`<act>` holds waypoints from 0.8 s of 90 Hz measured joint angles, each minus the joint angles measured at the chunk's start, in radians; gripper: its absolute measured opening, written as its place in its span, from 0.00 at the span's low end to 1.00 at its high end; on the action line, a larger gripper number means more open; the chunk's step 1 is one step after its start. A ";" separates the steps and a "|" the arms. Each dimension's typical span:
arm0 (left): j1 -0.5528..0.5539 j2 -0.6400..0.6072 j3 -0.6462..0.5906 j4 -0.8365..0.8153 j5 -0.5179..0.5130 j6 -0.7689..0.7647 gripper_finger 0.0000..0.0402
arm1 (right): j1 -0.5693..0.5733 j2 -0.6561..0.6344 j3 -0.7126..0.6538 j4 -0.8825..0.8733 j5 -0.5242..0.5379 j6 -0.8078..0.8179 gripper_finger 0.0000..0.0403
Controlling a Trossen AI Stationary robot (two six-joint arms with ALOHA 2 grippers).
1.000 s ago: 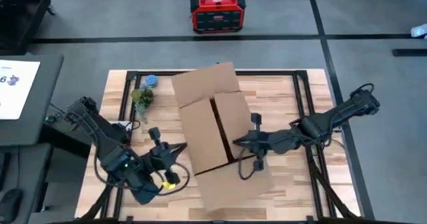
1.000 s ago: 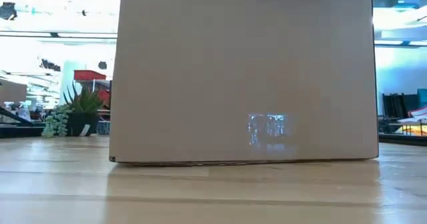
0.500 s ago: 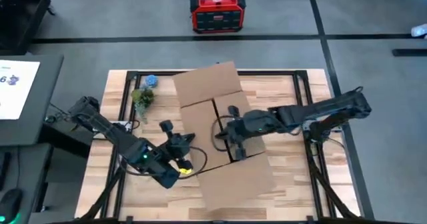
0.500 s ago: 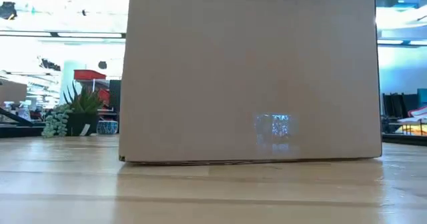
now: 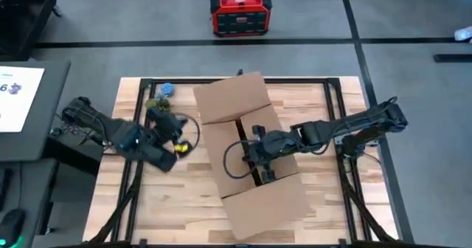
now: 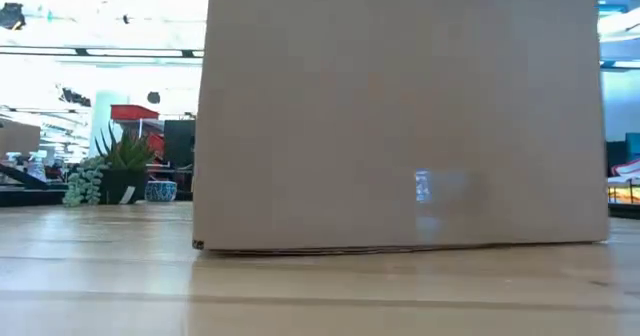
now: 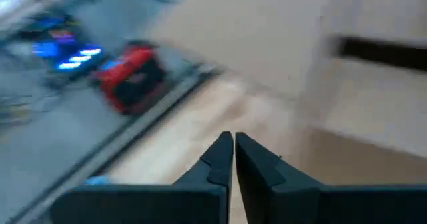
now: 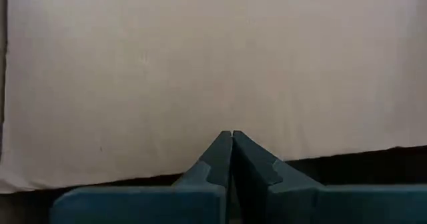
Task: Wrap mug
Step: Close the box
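Left hand (image 5: 175,128) swung away toward plant (image 5: 156,108); right hand (image 5: 249,153) over box (image 5: 251,152).

Both end effectors closed — left (image 7: 233,159) blurred, right (image 8: 231,159).

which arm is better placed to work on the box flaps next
Right, probably. The right gripper sits over the cardboard box at its centre seam, jaws shut. The left gripper is off to the box's side, above the table.

One box (image 5: 251,148) sits on one tabletop (image 5: 177,196). Two arms, each with one gripper: left (image 5: 181,133), right (image 5: 247,153). One plant (image 5: 156,106), one blue cup (image 5: 165,90), one red unit (image 5: 240,13) on the floor.
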 joint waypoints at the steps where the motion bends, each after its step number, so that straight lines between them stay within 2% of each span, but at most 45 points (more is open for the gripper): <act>1: 0.015 -0.003 -0.010 0.000 0.000 -0.002 0.00 | 0.002 0.000 0.000 -0.002 0.000 0.002 0.00; 11: 0.138 -0.038 -0.092 0.016 0.000 0.004 0.00 | 0.018 0.000 0.000 -0.012 0.002 0.010 0.00; 17: 0.179 -0.055 -0.126 0.099 0.001 0.091 0.00 | 0.025 0.000 0.000 -0.015 0.002 0.013 0.00; 24: 0.196 -0.070 -0.157 0.309 0.018 0.302 0.00 | 0.031 0.000 0.000 -0.013 0.001 0.017 0.00; 30: 0.195 -0.082 -0.175 0.527 0.080 0.549 0.00 | 0.032 0.000 0.000 -0.010 0.000 0.017 0.00; 37: 0.194 -0.095 -0.180 0.768 0.197 0.796 0.00 | 0.032 0.000 0.000 -0.007 -0.001 0.021 0.00; 45: 0.195 -0.097 -0.180 0.977 0.342 0.946 0.00 | 0.034 0.000 0.000 -0.006 -0.001 0.022 0.00; 61: 0.194 -0.092 -0.180 1.139 0.706 1.023 0.00 | 0.035 0.000 0.000 0.002 -0.001 0.028 0.00; 65: 0.193 -0.087 -0.180 1.119 0.740 1.010 0.00 | 0.036 0.000 0.000 0.004 -0.001 0.028 0.00; 72: 0.196 -0.066 -0.181 1.051 0.740 0.965 0.00 | 0.037 0.000 0.000 0.016 -0.001 0.016 0.00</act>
